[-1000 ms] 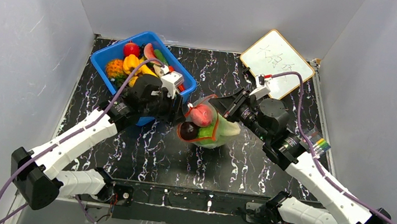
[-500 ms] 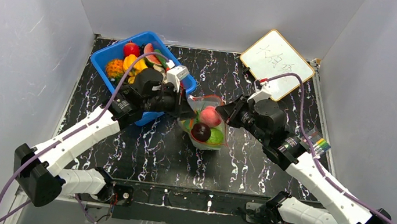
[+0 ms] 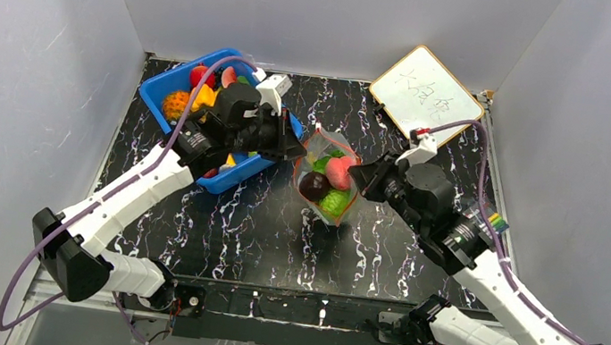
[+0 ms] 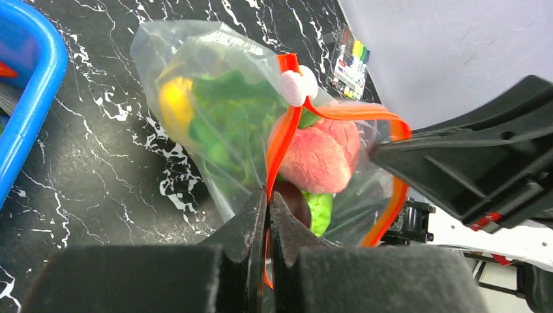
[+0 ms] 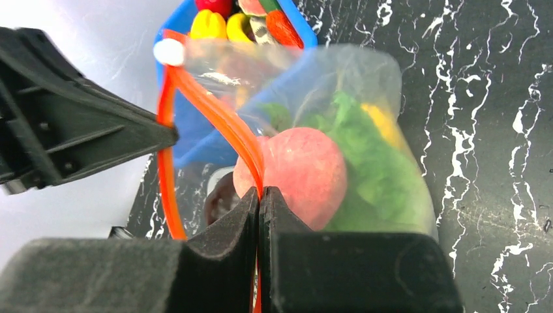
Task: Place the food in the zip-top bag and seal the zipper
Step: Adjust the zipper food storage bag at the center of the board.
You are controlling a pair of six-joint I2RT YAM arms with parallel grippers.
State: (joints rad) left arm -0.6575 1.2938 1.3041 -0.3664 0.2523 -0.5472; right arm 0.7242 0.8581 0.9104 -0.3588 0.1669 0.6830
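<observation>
- Table, black with white marble veining (image 3: pixel 274 240), spans our top view between grey walls.
- We see a blue plastic bin (image 3: pixel 151 88) at its far left holding more toy fruit, and a wood-framed whiteboard (image 3: pixel 425 95) at its far right corner.
- Between them, near the middle of the table, a clear soft zip-top bag (image 3: pixel 328 176) is stretched between both tools with its mouth open.
- The left tool (image 4: pixel 268 199) has its jaws pressed together on one side of the red-orange zipper strip (image 4: pixel 276 140).
- The right tool (image 5: pixel 259 195) pinches the opposite side of that strip the same way.
- Inside the bag we make out green toy lettuce (image 4: pixel 228 117), a pink peach-like fruit (image 4: pixel 319 156), a yellow piece (image 4: pixel 171 101), a dark plum (image 3: pixel 313 185) and a bright green lime (image 3: pixel 336 202).
- A small pack of coloured markers (image 3: pixel 493 222) lies at the right edge of the table.
- A white slider (image 4: pixel 297 86) sits at one end of the strip.
</observation>
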